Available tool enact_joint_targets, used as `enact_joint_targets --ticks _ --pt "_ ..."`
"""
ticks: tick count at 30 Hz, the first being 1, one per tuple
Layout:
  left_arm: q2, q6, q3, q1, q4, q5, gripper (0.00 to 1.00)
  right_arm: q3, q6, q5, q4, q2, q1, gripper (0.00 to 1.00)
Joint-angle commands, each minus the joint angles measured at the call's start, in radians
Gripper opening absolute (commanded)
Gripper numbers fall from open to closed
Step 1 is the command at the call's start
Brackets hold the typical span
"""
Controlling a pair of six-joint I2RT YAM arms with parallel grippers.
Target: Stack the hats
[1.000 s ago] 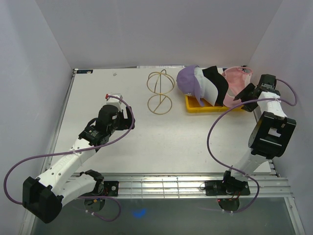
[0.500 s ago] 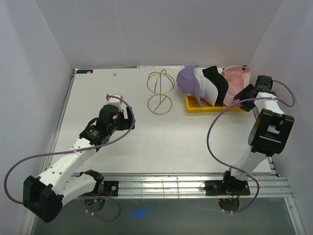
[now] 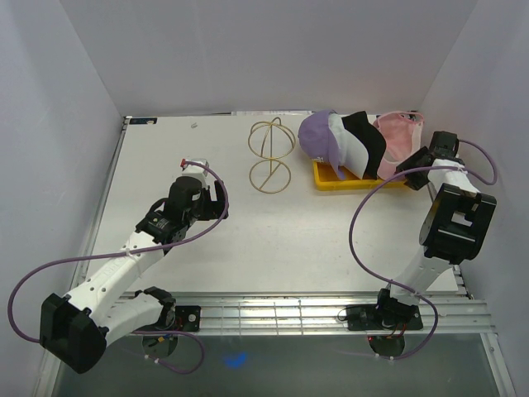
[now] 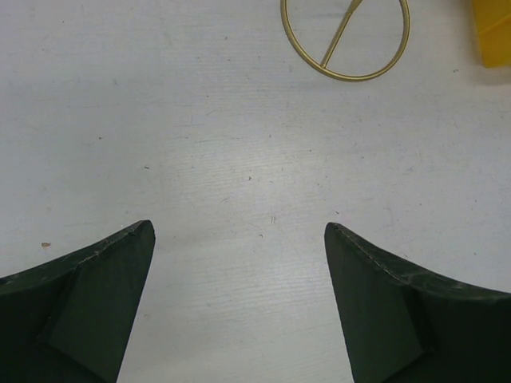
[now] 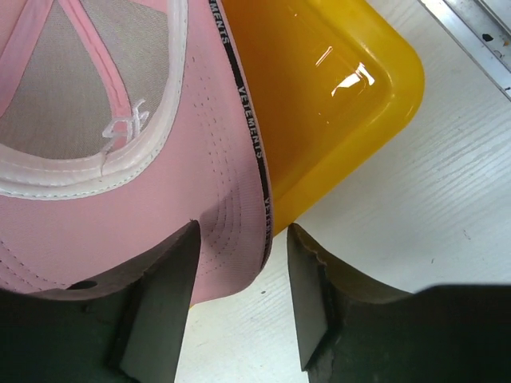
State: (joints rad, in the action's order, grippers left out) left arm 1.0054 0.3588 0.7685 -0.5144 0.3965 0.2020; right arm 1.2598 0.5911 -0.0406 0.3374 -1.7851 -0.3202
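Four caps lean in a row on the yellow tray [image 3: 354, 179] at the back right: purple [image 3: 316, 135], white [image 3: 345, 146], black [image 3: 368, 141] and pink [image 3: 399, 136]. My right gripper [image 3: 412, 163] is open at the pink cap's right end. In the right wrist view the pink cap [image 5: 120, 183] shows its underside. Its brim edge lies between the parted fingers of the gripper [image 5: 241, 231], with a small gap to the right one. My left gripper [image 3: 217, 198] is open and empty over bare table, also in its wrist view [image 4: 239, 227].
A gold wire stand [image 3: 271, 155] stands left of the caps, and its base ring shows in the left wrist view [image 4: 345, 40]. The yellow tray's corner [image 5: 351, 104] lies beside the pink brim. The enclosure's right wall is close behind the right arm.
The right gripper has shifted slightly left, farther onto the pink cap's brim, and the pink cap has moved slightly with it. The left arm has hardly moved.
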Motion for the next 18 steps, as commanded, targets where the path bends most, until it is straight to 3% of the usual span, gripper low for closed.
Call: enact_joint_targets --ticks 1,11,15,18 --pt "-0.002 -0.009 0.037 -0.001 0.007 0.005 0.98 0.010 0.003 0.022 -0.043 0.026 -0.003 0.52" --pt "0.001 -0.009 0.035 -0.001 0.007 0.007 0.98 0.019 0.003 0.012 -0.051 0.039 -0.003 0.18" --pt "0.002 -0.011 0.035 -0.001 0.007 0.007 0.98 0.032 0.003 0.010 -0.041 0.067 -0.003 0.09" --pt "0.001 -0.009 0.035 -0.001 0.007 0.007 0.98 0.038 0.001 0.021 -0.037 0.096 -0.003 0.08"
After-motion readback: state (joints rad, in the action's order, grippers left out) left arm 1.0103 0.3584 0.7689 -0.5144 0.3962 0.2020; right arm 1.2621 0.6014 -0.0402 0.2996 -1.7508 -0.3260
